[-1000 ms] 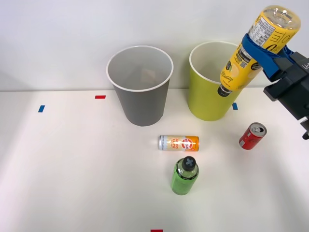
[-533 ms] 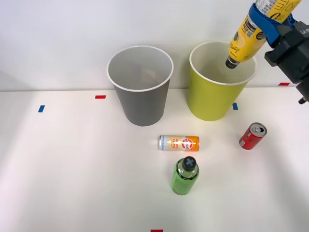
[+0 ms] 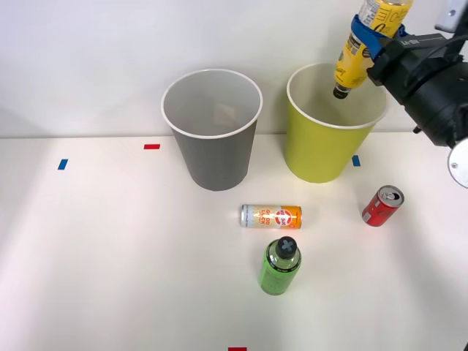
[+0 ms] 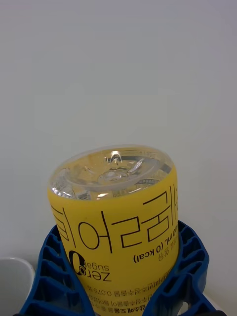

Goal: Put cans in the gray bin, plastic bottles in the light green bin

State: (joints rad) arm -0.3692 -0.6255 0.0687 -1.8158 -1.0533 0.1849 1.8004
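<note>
Overhead, in the upper right of the front view, the right gripper (image 3: 374, 31) has its blue ribbed fingers closed around the middle of the yellow bottle (image 3: 360, 45). That bottle hangs upside down and slightly tilted, its black cap pointing into the open mouth of the light green bin (image 3: 322, 150), just above the rim. The gray bin (image 3: 213, 157) stands beside it to the left, with a small gap between them.

On the white table (image 3: 110, 256), near the centre of the frame, the silver-and-orange can (image 3: 270, 216) lies on its side. Just below it stands the green bottle (image 3: 279, 265) with its black cap on top. The red can (image 3: 382, 205) stands upright at the right, well apart from the other two.

From the wrist camera, the clear dimpled base of the yellow bottle (image 4: 114, 217) faces the lens, cradled between the blue fingers (image 4: 49, 281). Its label shows large black Korean lettering, the words "zero sugar", and "mL (0 Kcal)", all upside down.

The bottle looks empty, so it is probably light and thin-walled, likely to flex under a hard squeeze. Its smooth label may be slippery. The mid-body hold seems sensible, since the waist gives the ribbed fingers the broadest surface.
</note>
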